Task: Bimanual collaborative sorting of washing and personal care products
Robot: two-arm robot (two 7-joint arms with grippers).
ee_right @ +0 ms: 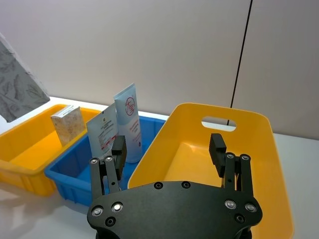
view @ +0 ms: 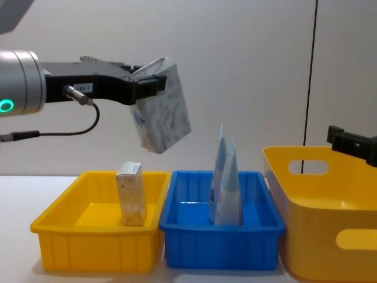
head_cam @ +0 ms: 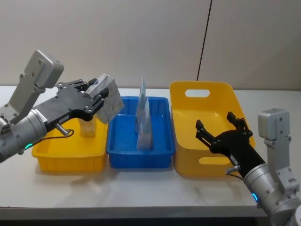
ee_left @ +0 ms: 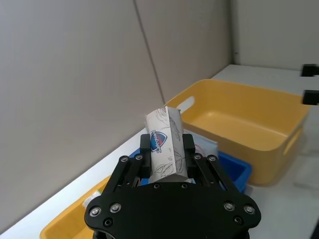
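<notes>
My left gripper is shut on a whitish leaf-print carton, holding it tilted in the air above the border between the small yellow bin and the blue bin. The same carton shows between the fingers in the left wrist view. Another carton stands upright in the small yellow bin. Two pale squeeze tubes stand in the blue bin. My right gripper hangs open and empty over the large yellow bin.
The three bins stand side by side near the table's front edge. The large yellow bin holds nothing. A dark seam runs down the wall behind it. Bare table lies in front of the bins.
</notes>
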